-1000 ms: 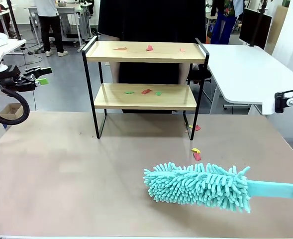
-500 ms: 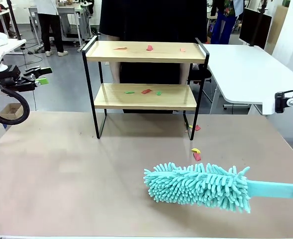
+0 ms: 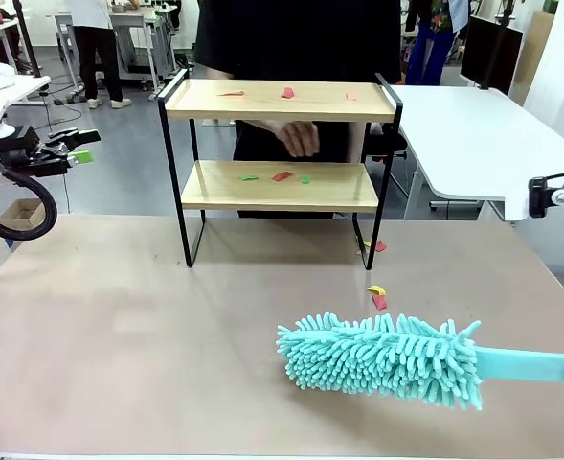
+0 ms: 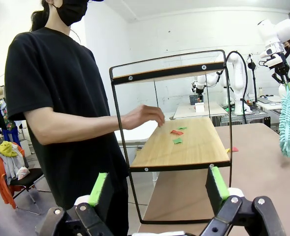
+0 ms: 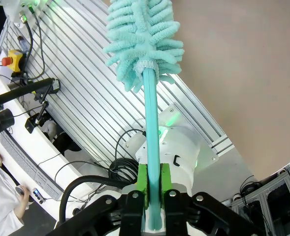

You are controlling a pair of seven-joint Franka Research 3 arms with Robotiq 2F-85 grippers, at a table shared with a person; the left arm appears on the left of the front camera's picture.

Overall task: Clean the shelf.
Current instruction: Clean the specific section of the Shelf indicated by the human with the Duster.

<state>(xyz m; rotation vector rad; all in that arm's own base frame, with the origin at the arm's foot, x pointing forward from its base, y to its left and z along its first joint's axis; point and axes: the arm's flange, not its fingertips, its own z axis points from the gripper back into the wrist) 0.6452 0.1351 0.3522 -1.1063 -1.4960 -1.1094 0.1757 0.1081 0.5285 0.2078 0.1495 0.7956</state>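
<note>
Front view: the shelf (image 3: 195,101) stands upright at the far middle of the table (image 3: 119,335), directly in front of a person in a black top. Paper scraps (image 3: 288,93) lie on its upper board, more lie on the lower board, and a few lie on the table beside its right legs. The person's hand (image 3: 296,137) hangs between the two boards. The left gripper (image 3: 88,146) hovers off the table's left side, well apart from the shelf, fingers spread. A teal duster (image 3: 382,359) is held above the near right of the table, its handle running to the right edge. Left wrist view: the left gripper (image 4: 158,189) holds nothing, its green pads (image 4: 99,189) wide apart; beyond them are the shelf (image 4: 194,150), seen end-on, and the person's hand (image 4: 145,115) above the lower board. Right wrist view: the right gripper (image 5: 153,184) is clamped on the duster's handle (image 5: 152,123), with the fluffy head over the table.
</note>
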